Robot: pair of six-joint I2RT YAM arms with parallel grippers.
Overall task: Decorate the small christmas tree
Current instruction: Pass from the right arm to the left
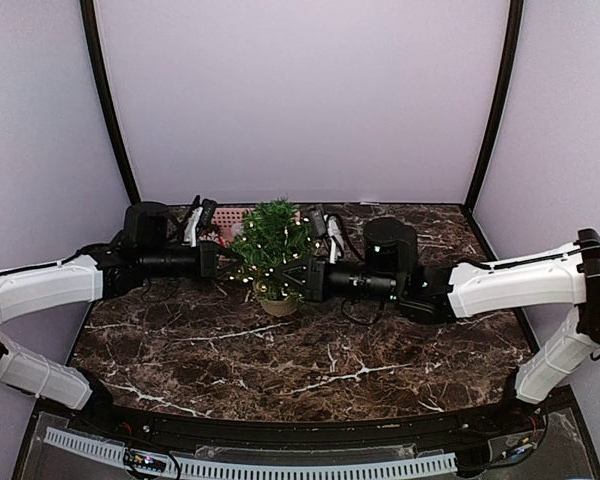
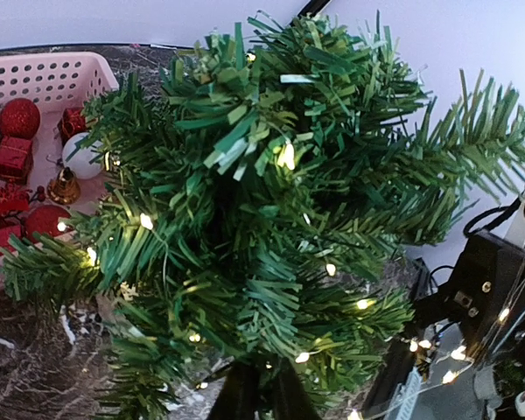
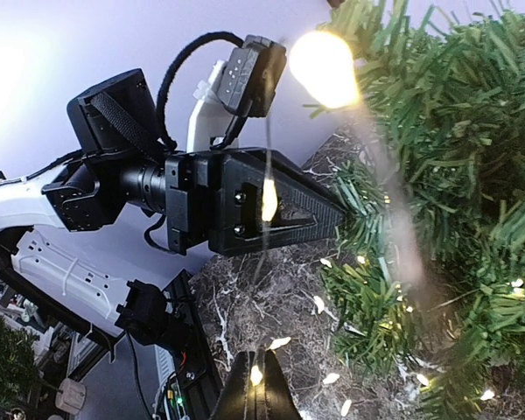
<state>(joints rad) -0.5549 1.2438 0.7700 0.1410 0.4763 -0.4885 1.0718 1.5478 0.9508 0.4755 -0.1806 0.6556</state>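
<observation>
The small christmas tree (image 1: 270, 242) stands in a tan pot (image 1: 277, 306) at the middle back of the marble table, with a lit light string (image 1: 248, 270) draped over its branches. My left gripper (image 1: 227, 262) reaches into the tree from the left. In the left wrist view its jaws (image 2: 262, 361) stand close together, with needles and a small lit bulb in the narrow gap. My right gripper (image 1: 292, 280) comes in from the right, up by the branches. It is shut (image 3: 255, 353) on the light string (image 3: 268, 199), whose wire runs up past the left arm.
A pink basket (image 2: 52, 74) sits behind and left of the tree (image 1: 228, 222). It holds red ornaments (image 2: 19, 118), a white ball (image 2: 83, 157) and a gold bell (image 2: 64, 185). Both arms cross the table at tree height. Lavender walls close in the back and sides.
</observation>
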